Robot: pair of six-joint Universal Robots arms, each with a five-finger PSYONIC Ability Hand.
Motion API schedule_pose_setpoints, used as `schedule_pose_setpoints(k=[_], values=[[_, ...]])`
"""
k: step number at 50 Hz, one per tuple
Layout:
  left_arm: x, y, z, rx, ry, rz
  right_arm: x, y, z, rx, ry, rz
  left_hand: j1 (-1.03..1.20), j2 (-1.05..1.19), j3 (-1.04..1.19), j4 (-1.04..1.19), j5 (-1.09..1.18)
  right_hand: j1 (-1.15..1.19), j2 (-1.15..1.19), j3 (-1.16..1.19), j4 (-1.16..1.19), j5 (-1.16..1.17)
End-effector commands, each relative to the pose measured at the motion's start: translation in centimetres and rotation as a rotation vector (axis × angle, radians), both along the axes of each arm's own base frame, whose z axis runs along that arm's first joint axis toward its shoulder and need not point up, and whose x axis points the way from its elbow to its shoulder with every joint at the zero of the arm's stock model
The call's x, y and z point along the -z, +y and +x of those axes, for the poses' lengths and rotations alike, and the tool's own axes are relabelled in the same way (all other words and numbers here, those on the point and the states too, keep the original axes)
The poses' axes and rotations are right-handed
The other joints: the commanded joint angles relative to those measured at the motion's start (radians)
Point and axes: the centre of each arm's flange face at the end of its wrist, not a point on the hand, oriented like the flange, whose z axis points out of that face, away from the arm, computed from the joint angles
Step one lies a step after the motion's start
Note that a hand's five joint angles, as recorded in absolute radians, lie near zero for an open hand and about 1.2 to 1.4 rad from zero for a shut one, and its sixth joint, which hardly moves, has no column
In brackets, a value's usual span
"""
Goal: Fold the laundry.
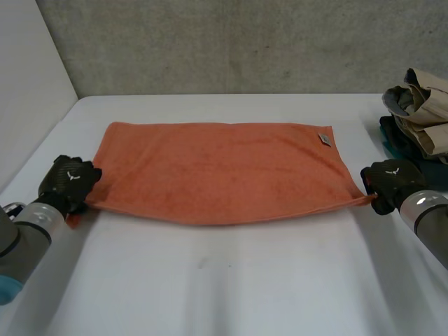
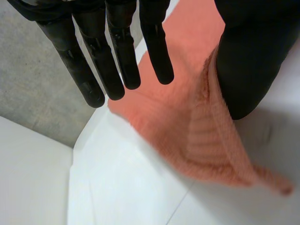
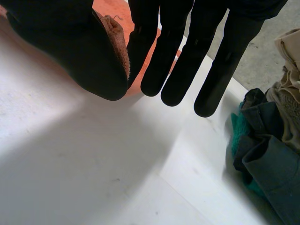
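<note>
Orange towel (image 1: 220,171) lay flat, single layer, centre of head view on white surface (image 1: 231,280); no fold made yet. Long axis ran left–right across frame, short sides toward hands; grey label (image 1: 324,139) at upper right corner. Left hand (image 1: 68,180) at towel's lower left corner, cloth pinched against thumb, fingers straight. Right hand (image 1: 390,178) at lower right corner, cloth nipped between thumb and nearest finger. Near edge slack, bowing between them. Judgement: task at start, first fold pending; heap of clothes (image 1: 418,115) at right edge of frame untouched

left hand (image 1: 68,183): thumb pinching | right hand (image 1: 390,180): thumb pinching | arms spread
</note>
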Motion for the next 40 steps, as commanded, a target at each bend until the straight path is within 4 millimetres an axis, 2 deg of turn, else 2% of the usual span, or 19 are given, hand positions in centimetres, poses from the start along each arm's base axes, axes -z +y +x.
schedule_pose_setpoints(k=[1,3,6,9,12,16,18,25,29,32,36,37,40], values=[[0.6,0.2,1.7,-0.035,-0.072,0.010,0.0,0.0,-0.2,0.001,0.010,-0.002,0.080,0.091,0.089,0.096,0.098,0.271,0.218,0.202,0.196,0.229],[0.9,0.5,2.0,-0.043,-0.072,0.025,0.1,0.1,-0.2,-0.002,0.015,-0.001,0.273,0.284,0.282,0.289,0.291,0.271,0.218,0.202,0.196,0.229],[0.9,0.8,2.1,-0.048,-0.071,0.036,0.1,0.2,-0.1,-0.010,0.032,0.001,0.701,0.712,0.710,0.717,0.719,0.271,0.218,0.202,0.196,0.229],[0.4,1.4,2.0,-0.047,-0.072,0.037,-0.1,0.5,-0.1,-0.017,0.058,-0.002,0.702,0.714,0.711,0.718,0.720,0.271,0.218,0.202,0.196,0.229],[-0.7,3.0,1.7,-0.045,-0.063,0.056,-1.0,1.1,-0.3,-0.034,0.106,-0.013,0.702,0.714,0.711,0.718,0.720,0.271,0.218,0.202,0.196,0.229],[-1.9,6.2,1.3,-0.036,-0.067,0.121,-2.1,2.8,-0.6,-0.069,0.208,0.024,0.702,0.714,0.711,0.718,0.720,0.271,0.218,0.202,0.196,0.229],[-2.5,8.5,0.9,-0.021,-0.074,0.186,-2.4,3.7,-1.1,-0.082,0.259,0.061,0.702,0.714,0.711,0.718,0.720,0.271,0.218,0.202,0.196,0.229],[-4.2,15.2,0.7,0.014,-0.155,0.435,-3.6,7.9,-5.0,-0.136,0.501,0.294,0.702,0.714,0.711,0.718,0.720,0.271,0.218,0.202,0.196,0.229],[-4.8,17.2,1.0,0.046,-0.228,0.528,-3.8,8.3,-5.9,-0.148,0.544,0.304,0.702,0.714,0.711,0.718,0.720,0.271,0.218,0.202,0.196,0.229],[-4.9,16.8,1.1,0.054,-0.266,0.490,-3.9,7.5,-6.0,-0.124,0.546,0.251,0.702,0.714,0.711,0.718,0.720,0.271,0.218,0.202,0.196,0.229],[-5.3,14.5,1.0,0.073,-0.275,0.363,-3.9,5.7,-6.0,-0.069,0.504,0.169,0.702,0.714,0.711,0.718,0.720,0.271,0.218,0.202,0.196,0.229],[-5.3,13.2,0.7,0.099,-0.266,0.315,-3.9,5.1,-5.9,-0.055,0.490,0.152,0.702,0.714,0.711,0.718,0.720,0.271,0.218,0.202,0.196,0.229],[-5.3,11.2,-0.3,0.142,-0.249,0.247,-3.0,2.9,-5.1,-0.029,0.431,0.113,0.702,0.714,0.711,0.718,0.720,0.271,0.218,0.202,0.196,0.229]])
